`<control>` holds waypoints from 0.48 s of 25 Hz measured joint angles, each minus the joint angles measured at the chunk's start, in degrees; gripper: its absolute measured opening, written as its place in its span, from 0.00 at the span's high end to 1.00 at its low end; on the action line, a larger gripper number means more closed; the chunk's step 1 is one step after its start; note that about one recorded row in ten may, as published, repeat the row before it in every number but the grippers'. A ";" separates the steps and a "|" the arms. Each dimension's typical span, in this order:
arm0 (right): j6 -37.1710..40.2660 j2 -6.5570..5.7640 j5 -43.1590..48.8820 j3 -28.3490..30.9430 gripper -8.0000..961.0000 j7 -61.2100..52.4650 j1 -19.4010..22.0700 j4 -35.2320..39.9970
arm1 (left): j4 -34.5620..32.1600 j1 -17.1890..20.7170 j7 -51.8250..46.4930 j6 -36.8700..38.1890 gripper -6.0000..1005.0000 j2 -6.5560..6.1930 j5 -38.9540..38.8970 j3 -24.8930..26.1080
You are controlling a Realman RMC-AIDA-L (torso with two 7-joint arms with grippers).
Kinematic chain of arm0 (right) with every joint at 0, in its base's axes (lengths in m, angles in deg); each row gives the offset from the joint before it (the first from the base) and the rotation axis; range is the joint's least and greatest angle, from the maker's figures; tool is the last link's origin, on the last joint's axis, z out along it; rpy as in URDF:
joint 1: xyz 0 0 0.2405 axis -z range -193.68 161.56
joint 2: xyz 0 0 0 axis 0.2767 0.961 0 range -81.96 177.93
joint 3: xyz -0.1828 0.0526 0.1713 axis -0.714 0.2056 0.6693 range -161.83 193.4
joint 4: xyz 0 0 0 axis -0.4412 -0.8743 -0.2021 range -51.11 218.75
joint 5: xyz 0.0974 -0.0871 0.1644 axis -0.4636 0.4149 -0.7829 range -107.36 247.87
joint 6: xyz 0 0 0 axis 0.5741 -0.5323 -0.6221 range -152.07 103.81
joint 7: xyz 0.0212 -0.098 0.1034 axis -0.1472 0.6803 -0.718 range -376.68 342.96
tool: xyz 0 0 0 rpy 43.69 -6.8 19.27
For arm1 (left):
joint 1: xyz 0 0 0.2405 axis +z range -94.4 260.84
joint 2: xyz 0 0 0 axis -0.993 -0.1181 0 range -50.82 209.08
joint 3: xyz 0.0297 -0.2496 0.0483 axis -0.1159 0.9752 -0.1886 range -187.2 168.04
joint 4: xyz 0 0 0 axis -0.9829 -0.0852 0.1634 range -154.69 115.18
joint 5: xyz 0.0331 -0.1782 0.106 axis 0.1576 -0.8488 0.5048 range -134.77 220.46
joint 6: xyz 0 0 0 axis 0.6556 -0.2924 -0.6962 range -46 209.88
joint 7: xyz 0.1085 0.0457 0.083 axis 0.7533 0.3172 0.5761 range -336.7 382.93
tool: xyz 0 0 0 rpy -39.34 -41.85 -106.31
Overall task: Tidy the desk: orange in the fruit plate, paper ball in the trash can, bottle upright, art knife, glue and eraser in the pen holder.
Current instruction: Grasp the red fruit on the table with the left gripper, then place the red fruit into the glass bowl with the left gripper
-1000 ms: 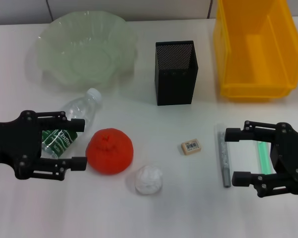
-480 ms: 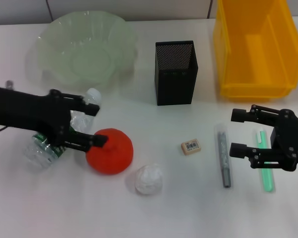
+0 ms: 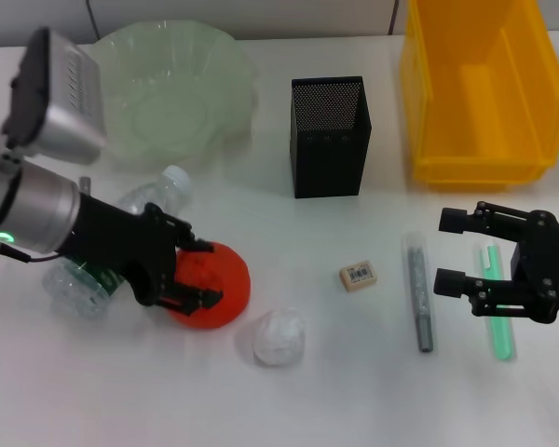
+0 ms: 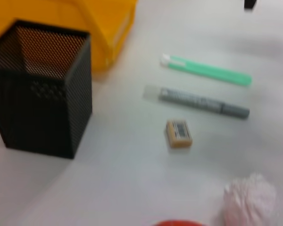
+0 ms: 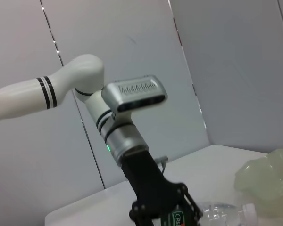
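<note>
The orange (image 3: 225, 284) lies on the table at front left. My left gripper (image 3: 203, 272) is open, its two fingers on either side of the orange's left part. The bottle (image 3: 149, 200) lies on its side behind the left arm, partly hidden. The paper ball (image 3: 279, 337) sits just right of the orange. The eraser (image 3: 359, 276), the grey art knife (image 3: 420, 296) and the green glue (image 3: 497, 317) lie to the right. My right gripper (image 3: 444, 251) is open and empty between knife and glue. The pen holder (image 3: 329, 140), fruit plate (image 3: 158, 88) and trash can (image 3: 480, 88) stand at the back.
The left wrist view shows the pen holder (image 4: 42, 89), trash can (image 4: 94, 19), glue (image 4: 207, 73), art knife (image 4: 203, 101), eraser (image 4: 179, 133) and paper ball (image 4: 250, 200). The right wrist view shows my left arm (image 5: 127, 136) above the bottle (image 5: 217, 214).
My left arm has swung right and turned, bringing its open fingers from the bottle onto the orange. The right gripper has moved back and a little to the right and now holds still.
</note>
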 joint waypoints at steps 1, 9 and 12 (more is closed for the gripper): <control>-0.01 -0.02 0.00 0.00 0.13 -0.01 0.01 0.00 | 0.07 -0.01 0.00 -0.53 0.36 0.03 0.47 -0.67; -0.93 0.09 0.20 0.00 0.13 -0.01 0.01 0.00 | 0.44 -0.33 0.02 -1.94 0.57 0.19 0.75 -1.38; -0.97 0.10 0.25 0.00 0.13 0.00 0.02 0.00 | 0.45 -0.35 -0.04 -1.54 0.66 0.21 0.13 -1.21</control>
